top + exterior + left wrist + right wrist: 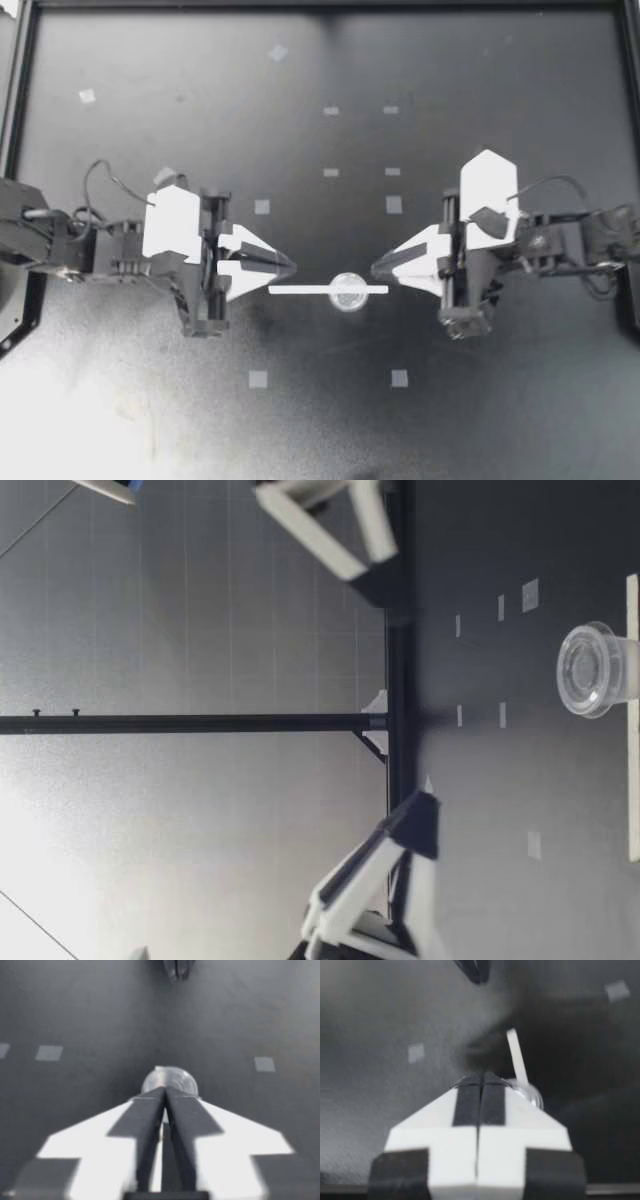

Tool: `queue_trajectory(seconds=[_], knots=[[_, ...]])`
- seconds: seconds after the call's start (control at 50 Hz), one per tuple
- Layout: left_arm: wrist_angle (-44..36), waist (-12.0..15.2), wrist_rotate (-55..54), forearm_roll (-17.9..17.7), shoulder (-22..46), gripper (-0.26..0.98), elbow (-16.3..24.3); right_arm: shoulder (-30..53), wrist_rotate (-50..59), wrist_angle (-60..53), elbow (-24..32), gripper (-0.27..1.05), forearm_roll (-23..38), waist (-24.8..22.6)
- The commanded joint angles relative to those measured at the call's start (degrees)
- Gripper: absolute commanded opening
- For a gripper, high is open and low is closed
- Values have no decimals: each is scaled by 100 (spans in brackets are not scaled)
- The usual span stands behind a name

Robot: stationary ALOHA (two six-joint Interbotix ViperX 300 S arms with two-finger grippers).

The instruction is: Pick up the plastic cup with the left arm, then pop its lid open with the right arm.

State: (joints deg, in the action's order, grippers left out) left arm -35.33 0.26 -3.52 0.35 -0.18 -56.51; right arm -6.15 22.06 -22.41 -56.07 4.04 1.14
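In the top view your left gripper (289,268) comes in from the left of the frame and your right gripper (377,268) from the right; they point at each other across the middle of the dark tabletop (480,80); the left one has its fingers slightly open, the right one has them pressed together, and both hold nothing.

Between them lies a thin white strip (300,289); its long axis runs left to right in the frame, almost on the line from one gripper to the other, only a little lower in the frame than the tips. A small clear cup (347,291) sits on the strip, right of its middle; so the right gripper is just beside the cup, and the left gripper is farther from it.

In the left wrist view the cup (169,1079) shows directly ahead of the slightly open fingers (150,1115); in the right wrist view the cup (530,1094) is ahead and a little to the side of the gripper, with the strip (516,1055) running away from it.

The low view shows the cup (590,670) upright on the strip (632,780); you can see through it, and nothing appears inside.

Small pale tape squares (261,207) are scattered on the tabletop around them.
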Motion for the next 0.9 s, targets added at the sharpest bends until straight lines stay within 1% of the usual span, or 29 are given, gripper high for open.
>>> queue_trajectory(seconds=[0.0, 0.04, 0.08, 0.34, 0.54, 0.7, 0.88], knots=[[-26, -26, -53, 9, 44, 42, 141, 97, 53, -88, 123, -15, 18, -26], [-35, -26, -79, 9, 105, 46, 176, 141, 62, -105, 132, -15, 26, -26], [-35, -26, -97, 9, 158, 47, 193, 193, 62, -149, 132, -15, 18, -26], [-18, -44, -202, 9, 642, 48, 396, 624, 149, -413, 202, -15, 26, -26], [211, -114, -220, 9, 782, 51, 510, 905, 202, -422, 343, -15, 26, -26], [352, -193, -229, 9, 958, 53, 659, 993, 211, -431, 396, -15, 26, -26], [387, -202, -229, 9, 1195, 55, 800, 1011, 334, -431, 387, -15, 26, -26]])
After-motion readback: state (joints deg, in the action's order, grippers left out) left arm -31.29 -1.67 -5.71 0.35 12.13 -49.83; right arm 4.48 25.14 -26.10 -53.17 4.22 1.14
